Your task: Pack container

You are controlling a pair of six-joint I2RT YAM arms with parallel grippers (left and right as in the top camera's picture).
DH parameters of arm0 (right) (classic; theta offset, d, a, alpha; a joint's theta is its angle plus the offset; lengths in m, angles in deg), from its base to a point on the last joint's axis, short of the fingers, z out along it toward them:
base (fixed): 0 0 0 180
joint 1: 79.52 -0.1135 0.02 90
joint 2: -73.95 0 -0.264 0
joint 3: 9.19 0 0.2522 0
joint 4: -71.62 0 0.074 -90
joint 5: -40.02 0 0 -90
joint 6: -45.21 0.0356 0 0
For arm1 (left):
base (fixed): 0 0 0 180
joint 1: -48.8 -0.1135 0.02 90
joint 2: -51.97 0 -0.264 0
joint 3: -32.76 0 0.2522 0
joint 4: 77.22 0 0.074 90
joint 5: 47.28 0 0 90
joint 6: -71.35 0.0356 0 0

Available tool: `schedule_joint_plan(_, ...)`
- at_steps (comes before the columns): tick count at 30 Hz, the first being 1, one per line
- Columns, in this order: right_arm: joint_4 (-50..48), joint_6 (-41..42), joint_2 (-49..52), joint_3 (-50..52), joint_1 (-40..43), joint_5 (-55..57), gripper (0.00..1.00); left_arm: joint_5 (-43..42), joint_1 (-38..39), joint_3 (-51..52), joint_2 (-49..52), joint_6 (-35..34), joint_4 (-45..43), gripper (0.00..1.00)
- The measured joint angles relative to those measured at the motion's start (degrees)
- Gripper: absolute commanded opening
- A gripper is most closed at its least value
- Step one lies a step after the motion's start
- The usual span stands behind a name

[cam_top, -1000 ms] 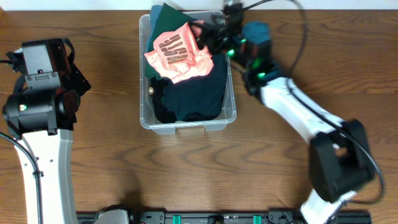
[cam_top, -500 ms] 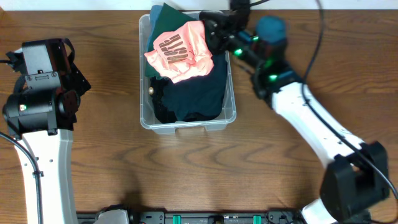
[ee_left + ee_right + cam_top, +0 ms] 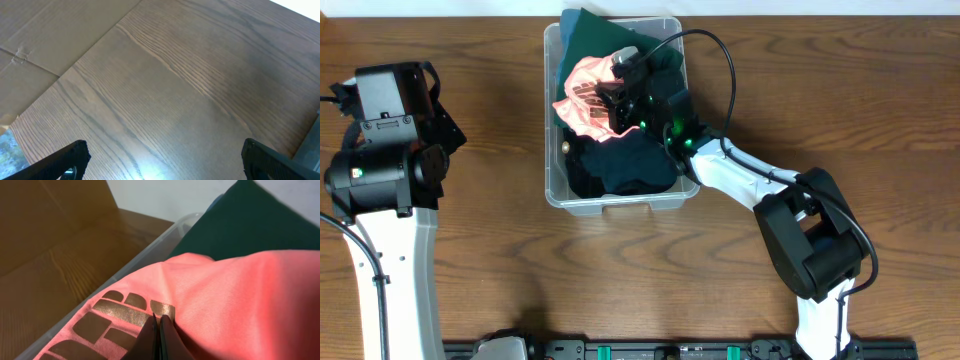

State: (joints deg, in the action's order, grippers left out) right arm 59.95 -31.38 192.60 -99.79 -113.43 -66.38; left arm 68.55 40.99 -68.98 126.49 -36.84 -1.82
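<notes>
Right gripper [image 3: 159,330] pinched closed atop coral printed shirt [image 3: 582,92]; push straight down into clear rectangular plastic container [image 3: 552,160]. Left gripper [image 3: 167,157] spread, empty.

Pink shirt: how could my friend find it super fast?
Find the clear container near the table's far edge, packed with clothes. The pink shirt lies on top of dark garments, the only bright one, with dark block lettering.

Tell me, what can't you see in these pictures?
Bottom of the clear rectangular plastic tub: overhead, dark folded clothes cover it.
Print on the pink fabric shirt: overhead, the right arm hides part.
Right end effector: right wrist, shut against the shirt; whether cloth is pinched is unclear.
</notes>
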Motion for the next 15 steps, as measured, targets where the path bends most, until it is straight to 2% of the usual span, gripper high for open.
schedule_joint_plan(3,0.2,-0.4,-0.1,-0.3,0.2,0.3,0.04,0.0,0.0,0.0,0.0,0.0,0.0,0.98)
schedule_joint_plan(5,0.6,-0.5,-0.6,-0.3,0.5,0.4,0.12,0.0,0.0,0.0,0.0,0.0,0.0,0.98)
schedule_joint_plan(6,0.9,-0.7,-1.1,-0.3,0.8,0.5,0.20,0.0,0.0,0.0,0.0,0.0,0.0,0.98)
schedule_joint_plan(8,1.7,-0.7,-2.8,-0.2,1.7,0.7,0.45,0.0,0.0,0.0,0.0,0.0,0.0,0.98)
schedule_joint_plan(10,2.4,-1.0,-6.1,0.0,3.3,1.0,0.65,0.0,0.0,0.0,0.0,0.0,0.0,0.98)
schedule_joint_plan(11,3.0,-1.3,-8.6,0.1,4.4,1.4,0.85,0.0,0.0,0.0,0.0,0.0,0.0,0.98)
schedule_joint_plan(13,3.8,-1.3,-12.4,0.1,6.2,1.6,0.99,0.0,0.0,0.0,0.0,0.0,0.1,0.98)
schedule_joint_plan(15,5.7,-1.5,-17.4,0.1,8.2,1.9,0.99,0.0,0.0,0.0,0.0,0.0,0.0,0.98)
